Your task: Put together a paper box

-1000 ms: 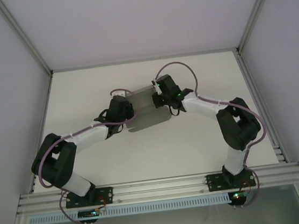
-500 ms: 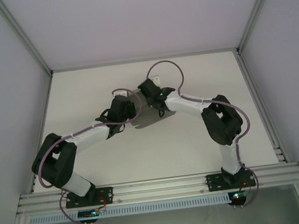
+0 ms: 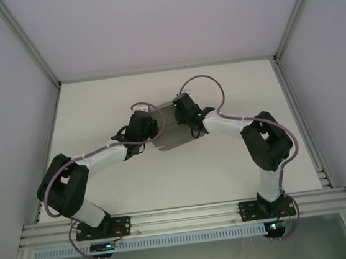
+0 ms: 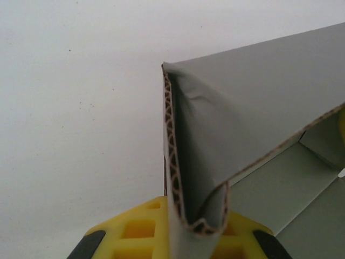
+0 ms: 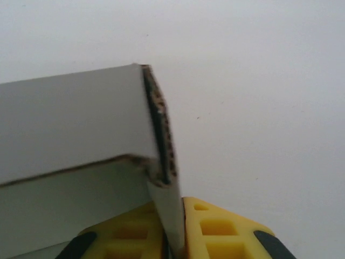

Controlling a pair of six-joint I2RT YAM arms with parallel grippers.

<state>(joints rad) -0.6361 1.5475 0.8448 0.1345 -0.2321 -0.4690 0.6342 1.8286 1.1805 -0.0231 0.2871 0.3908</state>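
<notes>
- Paper box sits mid-table, caught between the two arms, one on each end.
- Left fingers are squeezed narrow on a doubled-over side wall of the box. That wall already carries a dent near its top corner. Any more squeeze could crush the fluting and leave it limp.
- The doubled layer curls at its cut edge right by the left fingers. Let go too early and I'd expect it to spring back open.
- Right fingers look nipped onto the opposite wall's edge, only a thin strip of card between them. How firm that hold is, I can't tell. If it's light, the wall may slide out as soon as the arm pulls.
- Both arms are on one thin box. Should they draw apart or twist against each other, a crease could tear or the box could rack out of square.
- Whether the box rests on the table or hangs just above it is unclear. A downward push could buckle the floor panel.
</notes>
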